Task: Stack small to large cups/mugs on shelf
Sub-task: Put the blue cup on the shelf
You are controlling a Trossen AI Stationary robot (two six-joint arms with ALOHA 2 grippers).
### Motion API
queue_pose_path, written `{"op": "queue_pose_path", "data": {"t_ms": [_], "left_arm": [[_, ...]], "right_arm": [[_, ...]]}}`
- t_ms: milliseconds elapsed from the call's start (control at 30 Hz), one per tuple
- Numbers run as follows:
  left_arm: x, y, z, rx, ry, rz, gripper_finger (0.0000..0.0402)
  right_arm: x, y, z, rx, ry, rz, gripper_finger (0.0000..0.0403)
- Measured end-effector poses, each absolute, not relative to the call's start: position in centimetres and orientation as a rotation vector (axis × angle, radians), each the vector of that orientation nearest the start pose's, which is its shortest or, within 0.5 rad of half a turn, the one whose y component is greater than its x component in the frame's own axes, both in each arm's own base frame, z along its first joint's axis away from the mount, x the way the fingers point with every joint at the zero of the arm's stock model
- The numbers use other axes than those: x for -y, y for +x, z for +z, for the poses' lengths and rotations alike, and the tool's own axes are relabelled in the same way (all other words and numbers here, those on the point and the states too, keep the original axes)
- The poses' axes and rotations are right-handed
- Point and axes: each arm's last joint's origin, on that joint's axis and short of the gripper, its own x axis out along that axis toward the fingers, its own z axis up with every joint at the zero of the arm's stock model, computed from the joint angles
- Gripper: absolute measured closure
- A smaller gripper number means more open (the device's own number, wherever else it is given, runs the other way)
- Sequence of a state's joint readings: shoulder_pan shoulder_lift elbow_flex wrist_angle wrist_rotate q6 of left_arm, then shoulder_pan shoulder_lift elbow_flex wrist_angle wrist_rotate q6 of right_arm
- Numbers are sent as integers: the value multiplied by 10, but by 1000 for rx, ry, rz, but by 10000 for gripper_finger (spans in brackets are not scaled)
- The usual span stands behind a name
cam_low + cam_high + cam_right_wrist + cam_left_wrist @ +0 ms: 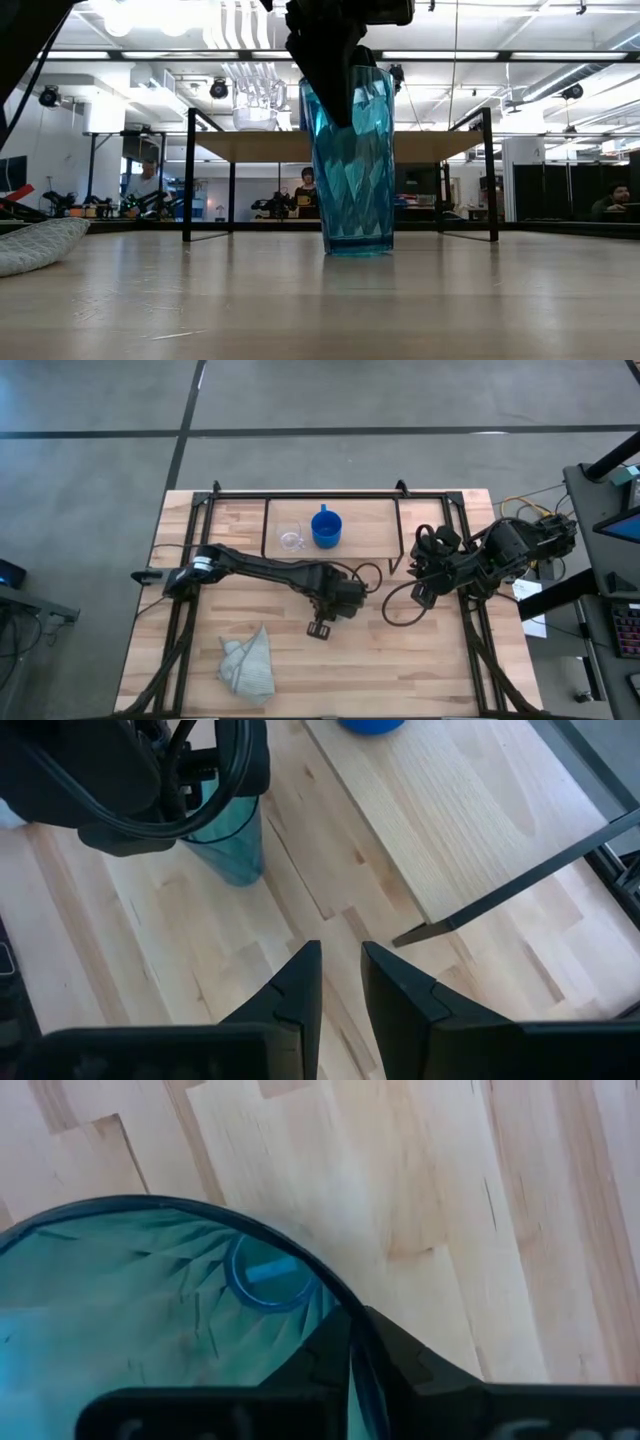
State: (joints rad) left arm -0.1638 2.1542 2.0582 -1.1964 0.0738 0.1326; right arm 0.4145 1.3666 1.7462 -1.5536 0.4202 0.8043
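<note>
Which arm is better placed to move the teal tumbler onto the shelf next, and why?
Left. The left gripper is at the teal tumbler's rim, one finger inside. The right gripper waits beside the shelf, holding nothing.

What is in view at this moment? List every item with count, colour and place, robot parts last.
Glass cup: one, clear, on the shelf, left spot.
Mug: one, bright blue, on the shelf beside the glass cup.
Tumbler: one, translucent teal, standing on the table in front of the shelf.
Shelf: one, black frame with light wood top, far side of the table.
Cloth: one, pale green-grey, crumpled at the near left.
Table: one, light wood.
People: several, far off in the room behind.
Left gripper: at the tumbler's rim, one finger inside.
Right gripper: slightly parted, waiting at the shelf's right end.
</note>
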Motion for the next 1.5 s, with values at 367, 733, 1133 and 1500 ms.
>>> {"op": "queue_pose_path", "data": {"t_ms": [367, 733, 1133, 1500], "left_arm": [[75, 438, 265, -1273, 149, -279, 313], [75, 437, 299, -1178, 79, -234, 301], [71, 379, 386, -1031, -48, -200, 301], [58, 305, 459, -807, -55, -91, 301]], "right_arm": [[-74, 197, 422, -964, 260, -416, 335], [-74, 197, 422, -962, 261, -414, 335], [-77, 202, 421, -970, 274, -393, 334], [-102, 261, 380, -1171, 49, -153, 287]]}}
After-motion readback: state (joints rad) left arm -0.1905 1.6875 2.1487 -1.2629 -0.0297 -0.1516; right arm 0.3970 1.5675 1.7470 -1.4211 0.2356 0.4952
